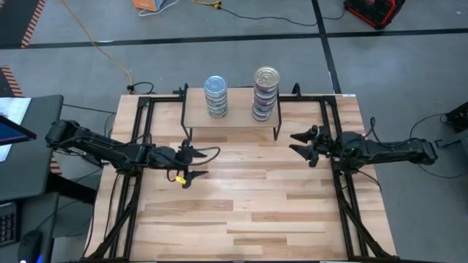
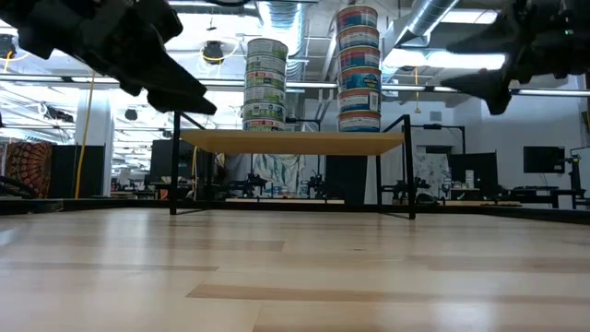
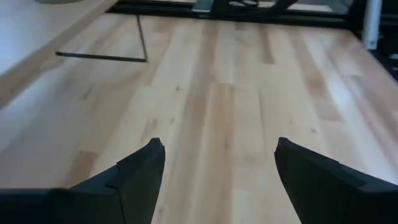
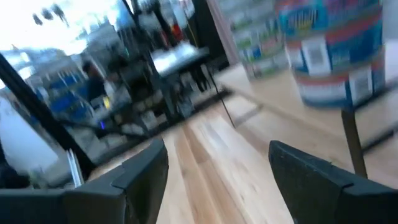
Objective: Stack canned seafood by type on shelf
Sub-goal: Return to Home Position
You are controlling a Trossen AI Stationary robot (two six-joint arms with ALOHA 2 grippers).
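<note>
Two tin stacks stand on the shelf (image 1: 238,120): green-labelled stack (image 1: 216,96) on the left arm's side, blue-and-red stack (image 1: 265,93) beside it. Over the tabletop (image 1: 241,212), left gripper (image 1: 199,164) and right gripper (image 1: 292,142) hover, jaws spread, empty.

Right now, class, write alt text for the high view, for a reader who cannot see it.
Two can stacks stand on a shelf at the table's far edge: a blue-topped stack left, a gold-topped stack right. In front, the left gripper and right gripper hang open and empty, facing each other.
</note>
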